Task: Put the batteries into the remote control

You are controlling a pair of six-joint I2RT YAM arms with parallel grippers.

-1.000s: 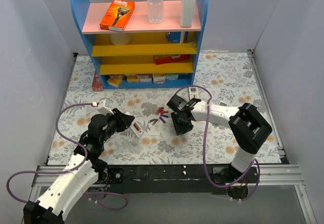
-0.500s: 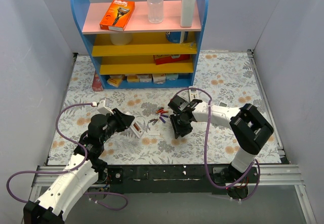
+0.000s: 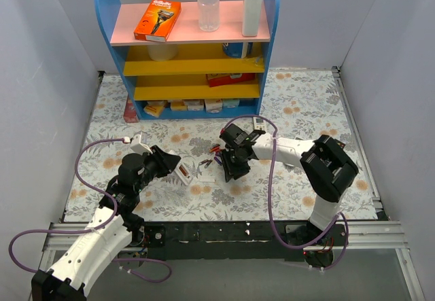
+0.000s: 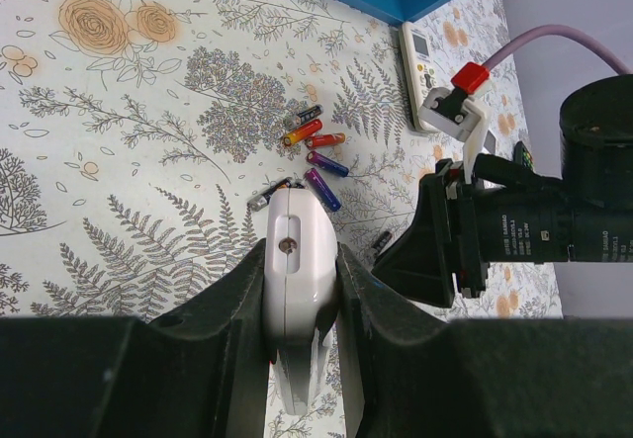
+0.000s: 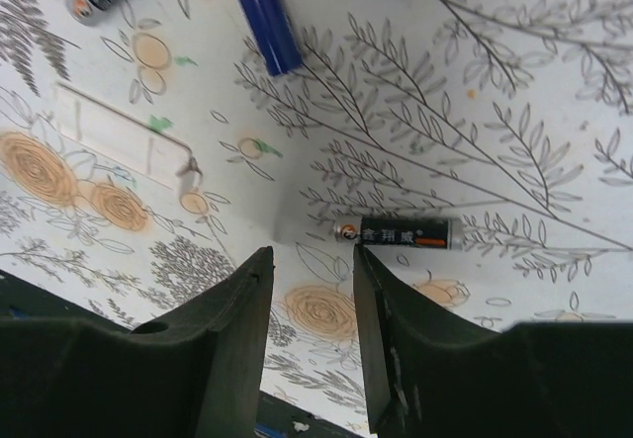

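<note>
My left gripper (image 3: 175,165) is shut on the white remote control (image 3: 184,174) and holds it well above the floral mat; the left wrist view shows the remote control (image 4: 295,285) end-on between the pads. The batteries (image 3: 213,155) lie loose on the mat just right of it, red, blue and dark (image 4: 315,141). My right gripper (image 3: 228,172) hovers over their right side, open with nothing between its fingers. In the right wrist view a black battery (image 5: 401,231) lies just beyond the right fingertip (image 5: 368,265), and a blue battery (image 5: 263,18) lies farther off.
A small flat white piece (image 3: 206,177) lies by the batteries. A short white remote with buttons (image 3: 262,121) rests behind the right arm. The blue shelf (image 3: 187,49) with boxes and bottles stands at the back. Grey walls close in both sides.
My right gripper has moved left, closer to the batteries and the held remote, its jaws a touch wider. The left arm and remote have not moved.
</note>
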